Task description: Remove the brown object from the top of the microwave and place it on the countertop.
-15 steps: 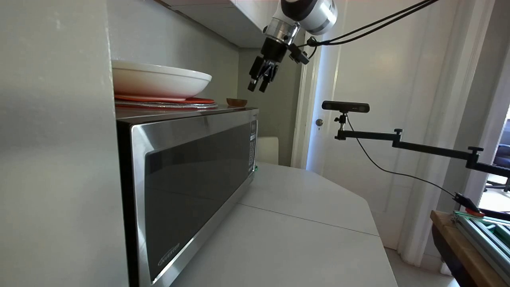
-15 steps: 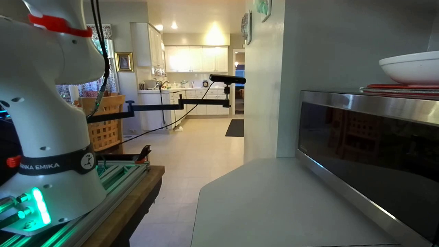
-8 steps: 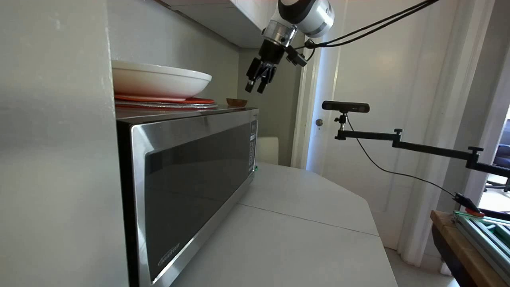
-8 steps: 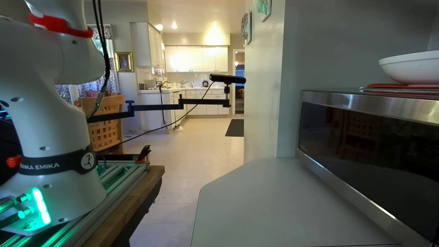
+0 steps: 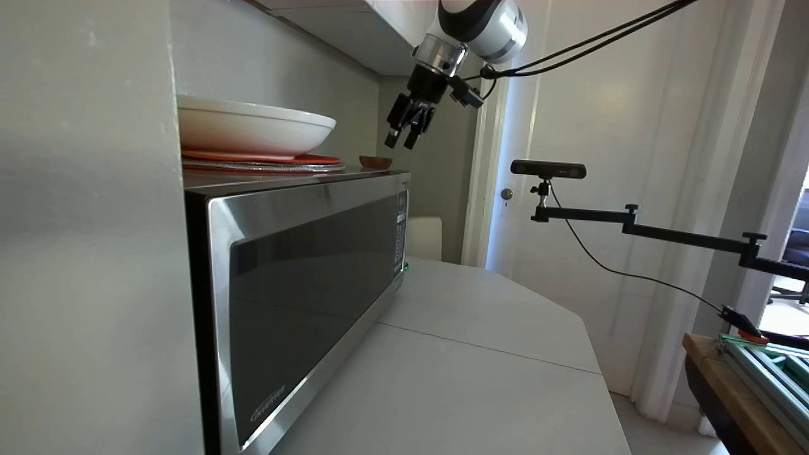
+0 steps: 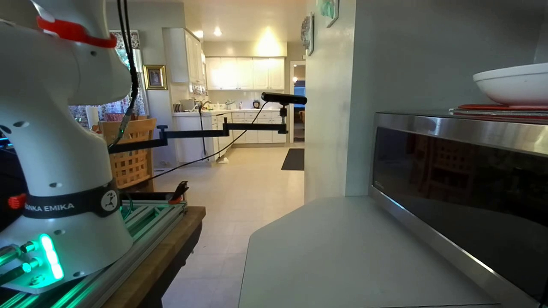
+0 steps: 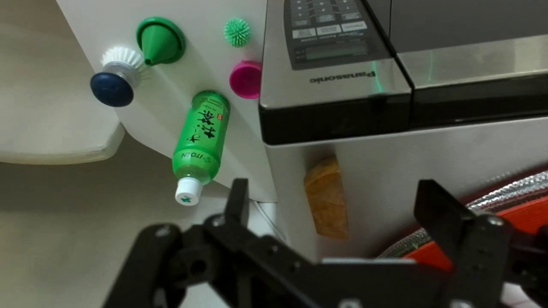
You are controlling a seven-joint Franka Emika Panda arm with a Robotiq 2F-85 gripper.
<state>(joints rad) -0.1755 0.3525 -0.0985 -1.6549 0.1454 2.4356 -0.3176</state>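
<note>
One brown object: rests on top of the microwave, at the centre of the wrist view, close behind the front edge; nothing holds it.
My gripper: spread, fingers well apart with nothing pinched; at the upper centre of an exterior view it hangs above the brown object, seemingly not touching it.
Step above the microwave: by my judgement the approach; grasp, lift and setting down on the countertop are not yet done.
Move onto the brown object: I should come down with my fingers straddling it, then close. Its length runs roughly top to bottom in the wrist view and my fingers part left to right, so I expect to take it across its narrow way.
Red plate: lower right of the wrist view, partly behind one finger; I would watch that finger's room going down.
Gap under my fingertips: hard to judge in depth from these views; the brown object's underside is hidden too.
Right edge of an exterior view: microwave and white bowl run past it; my arm's base fills the left, and neither gripper nor brown object shows there.
Bottom of the wrist view: largely covered by my own gripper, dark and blurred.
</note>
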